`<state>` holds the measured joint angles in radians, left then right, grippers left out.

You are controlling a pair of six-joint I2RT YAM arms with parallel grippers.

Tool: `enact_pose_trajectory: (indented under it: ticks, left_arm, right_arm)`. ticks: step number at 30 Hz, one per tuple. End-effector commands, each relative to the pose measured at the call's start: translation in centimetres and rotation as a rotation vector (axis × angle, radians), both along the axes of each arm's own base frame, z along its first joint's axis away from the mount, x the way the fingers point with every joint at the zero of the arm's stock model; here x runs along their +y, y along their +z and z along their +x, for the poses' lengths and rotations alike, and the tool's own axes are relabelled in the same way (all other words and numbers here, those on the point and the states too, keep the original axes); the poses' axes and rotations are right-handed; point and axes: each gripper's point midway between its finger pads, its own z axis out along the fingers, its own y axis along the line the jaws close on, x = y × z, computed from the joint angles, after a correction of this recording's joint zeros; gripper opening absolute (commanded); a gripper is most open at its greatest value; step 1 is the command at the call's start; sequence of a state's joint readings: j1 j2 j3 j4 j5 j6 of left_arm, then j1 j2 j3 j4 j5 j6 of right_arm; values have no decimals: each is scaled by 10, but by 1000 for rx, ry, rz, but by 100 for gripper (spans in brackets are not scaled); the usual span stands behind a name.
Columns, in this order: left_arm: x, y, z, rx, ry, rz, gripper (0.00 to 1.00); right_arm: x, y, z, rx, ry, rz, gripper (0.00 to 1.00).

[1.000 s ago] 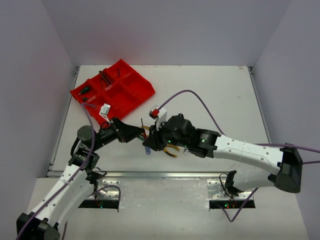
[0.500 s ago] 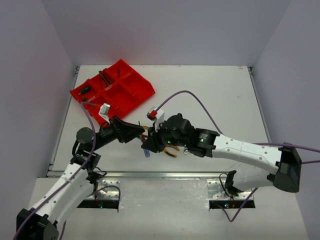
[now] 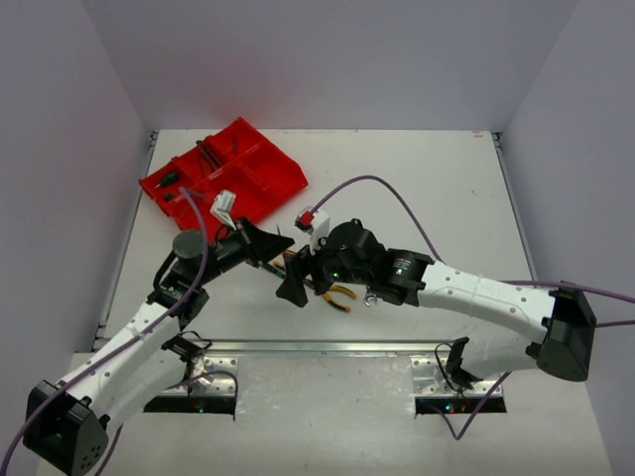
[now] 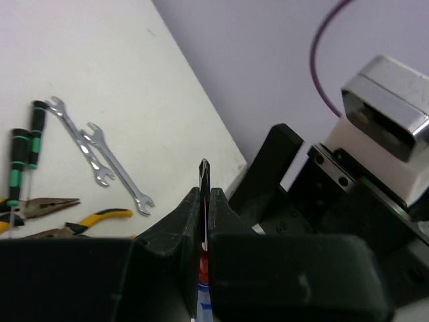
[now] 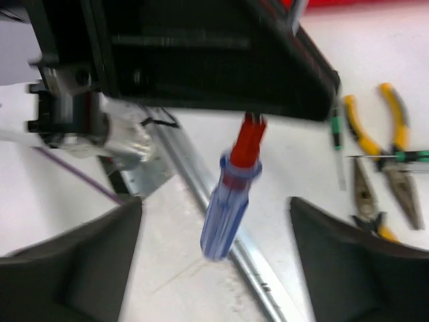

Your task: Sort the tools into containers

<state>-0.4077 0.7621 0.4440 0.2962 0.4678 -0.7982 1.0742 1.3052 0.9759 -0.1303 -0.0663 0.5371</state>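
Blue screwdriver (image 5: 224,211) is clamped by its shaft in the closed left gripper (image 4: 204,201), its handle hanging between, and clear of, the wide-parted fingers of the right gripper (image 3: 297,286). We locate the tray (image 3: 270,177) up-table, nearest the left arm.

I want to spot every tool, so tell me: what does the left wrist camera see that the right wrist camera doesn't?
Only the left wrist view shows two silver wrenches lying on the table, and the blue screwdriver's metal tip poking out past the fingers. Only the right wrist view shows its whole blue handle hanging down, and the right gripper's open fingers. Both show the left gripper shut on that screwdriver, and the yellow-handled pliers.
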Motion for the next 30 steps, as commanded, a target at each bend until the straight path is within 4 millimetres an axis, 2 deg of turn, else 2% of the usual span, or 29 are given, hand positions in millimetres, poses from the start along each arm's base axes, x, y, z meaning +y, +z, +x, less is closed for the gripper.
enact_pose_trajectory:
  ticks: [1, 2, 4, 5, 6, 7, 8, 9, 11, 12, 13, 14, 16, 17, 18, 19, 20, 21, 23, 26, 27, 30]
  left_arm:
    - [65, -22, 73, 148, 507, 275, 0]
    - [72, -19, 84, 170, 557, 308, 0]
    - [104, -11, 116, 183, 765, 396, 0]
    - [113, -8, 129, 193, 823, 421, 0]
    - [127, 10, 143, 175, 900, 425, 0]
    - [147, 32, 169, 158, 1012, 448, 0]
    - [164, 26, 187, 168, 1101, 526, 0]
    - [181, 36, 202, 160, 1178, 551, 0]
    - [231, 55, 243, 148, 1294, 551, 0]
    - [244, 61, 267, 140, 1289, 545, 0]
    - [255, 59, 297, 137, 1270, 558, 0]
    - [260, 42, 324, 149, 1239, 592, 0]
    - [259, 51, 364, 55, 1127, 620, 0]
    - [251, 68, 380, -18, 1078, 610, 0]
    - [257, 66, 396, -63, 1040, 624, 0]
    - [264, 53, 409, -68, 1017, 636, 0]
    - [268, 40, 418, -54, 1005, 634, 0]
    - [270, 38, 424, -57, 991, 611, 0]
    - [272, 39, 438, -78, 970, 550, 0]
    - [262, 41, 451, -118, 942, 475, 0]
    - [260, 47, 456, -143, 935, 449, 0]
    - [253, 33, 470, -130, 904, 400, 0]
  right_arm:
    - [-50, 9, 46, -58, -289, -51, 99]
    - [-69, -1, 55, -69, -377, -111, 99]
    - [-110, -10, 63, -100, -519, -189, 99]
    - [-117, -12, 61, -102, -533, -186, 99]
    - [-126, -12, 57, -106, -539, -174, 99]
    - [-135, -14, 53, -110, -548, -163, 99]
    - [-141, -20, 49, -108, -548, -169, 99]
    - [-144, -19, 45, -108, -546, -155, 99]
    - [-152, -12, 34, -94, -536, -96, 99]
    - [-155, -15, 28, -83, -525, -82, 99]
    - [-158, -20, 21, -65, -510, -67, 99]
    - [-157, -24, 14, -41, -490, -49, 99]
    - [-159, -32, 4, -19, -460, -31, 99]
    - [-161, -39, 1, -12, -450, -37, 99]
    - [-163, -44, -3, -10, -441, -35, 99]
    - [-165, -44, -5, -14, -440, -21, 99]
    - [-168, -45, -5, -21, -448, -8, 99]
    - [-172, -52, -5, -24, -462, -13, 99]
    - [-175, -52, -4, -35, -478, 25, 99]
    - [-177, -56, -4, -33, -495, 43, 99]
    - [-177, -58, -4, -26, -500, 44, 99]
    - [-175, -64, -2, -14, -508, 21, 99]
